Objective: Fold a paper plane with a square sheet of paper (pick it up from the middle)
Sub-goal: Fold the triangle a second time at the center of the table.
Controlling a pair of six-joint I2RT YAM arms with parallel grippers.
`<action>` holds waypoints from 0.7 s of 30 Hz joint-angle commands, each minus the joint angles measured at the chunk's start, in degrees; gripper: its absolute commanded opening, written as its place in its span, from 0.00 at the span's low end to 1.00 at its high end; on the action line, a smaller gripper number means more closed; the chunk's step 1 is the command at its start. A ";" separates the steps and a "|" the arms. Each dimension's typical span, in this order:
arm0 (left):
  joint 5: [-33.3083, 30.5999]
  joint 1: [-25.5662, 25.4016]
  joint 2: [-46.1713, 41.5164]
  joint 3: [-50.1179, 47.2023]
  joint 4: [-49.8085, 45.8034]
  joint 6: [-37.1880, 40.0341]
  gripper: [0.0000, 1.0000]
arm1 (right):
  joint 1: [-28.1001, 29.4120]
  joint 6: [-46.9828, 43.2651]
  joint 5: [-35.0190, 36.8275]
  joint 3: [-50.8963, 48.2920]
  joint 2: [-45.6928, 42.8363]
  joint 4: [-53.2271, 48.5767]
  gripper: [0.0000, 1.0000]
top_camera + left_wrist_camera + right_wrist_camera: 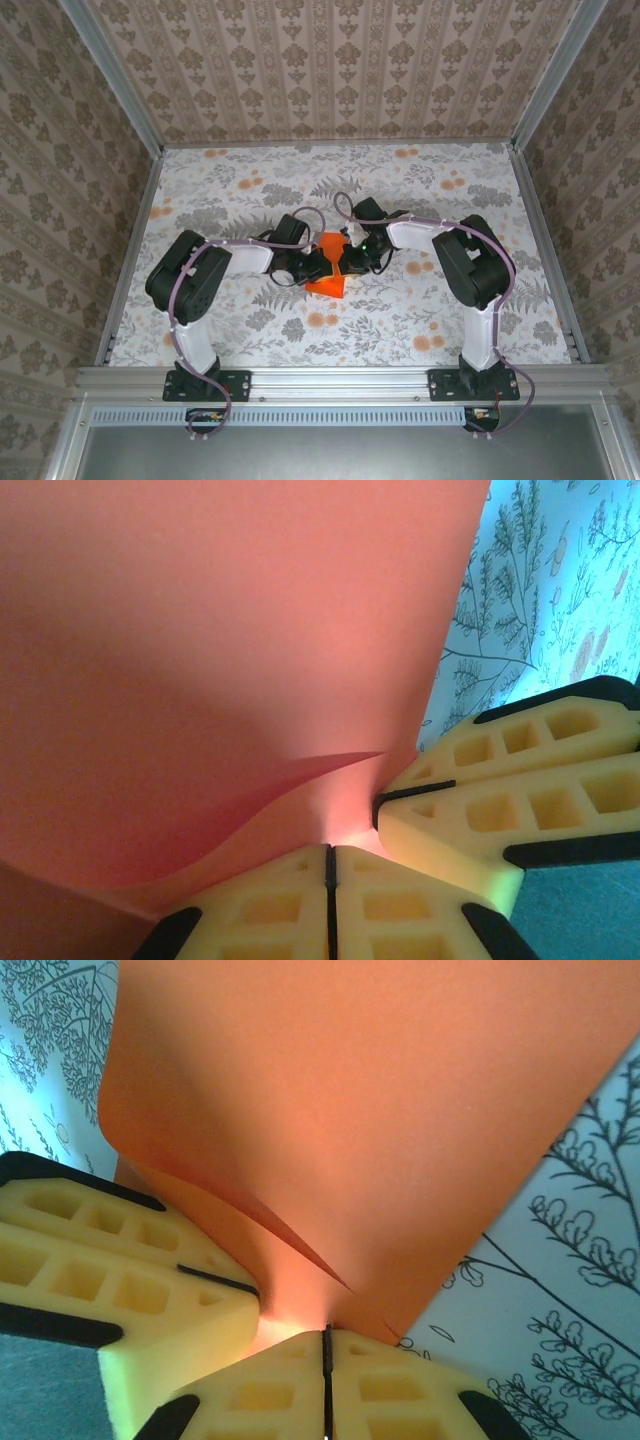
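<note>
Yellow foam pads (270,910) of the left end effector (330,850) lie closest to the left wrist camera. They are pressed flat together with a thin dark seam between them, and the square sheet of paper (200,630) runs into that seam at their tips, so this end effector is pinching the sheet. Just to the right in the same view, the right end effector (378,805) comes in at an angle. Its two pads are likewise pressed together, and their tip is clamped on the same orange paper, almost touching the left pads. From the right wrist camera the picture is mirrored: the right pads are shut on the paper at the bottom and the left ones come in from the left. Beyond both tips the vivid orange sheet spreads wide and away from the cameras, bulging softly, with one curved flap or fold line running out from the pinch point. Whether the far part of the paper rests on the cloth cannot be told from the wrist views. From above, both arms bend inward from their bases at the near edge and meet nose to nose around the middle of the table (400,320). The paper is there too, a bright orange patch between and just near of the two end effectors, on the pale flowered tablecloth (250,190).
</note>
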 commanded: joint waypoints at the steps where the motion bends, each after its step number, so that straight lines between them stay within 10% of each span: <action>1: -3.93 0.12 -3.95 0.90 -4.44 0.76 0.10 | 0.13 -2.31 4.65 0.68 1.97 -3.61 0.09; 21: -6.94 0.35 0.56 2.60 -8.33 2.13 0.09 | 0.25 -4.47 6.83 0.24 2.68 -5.36 0.09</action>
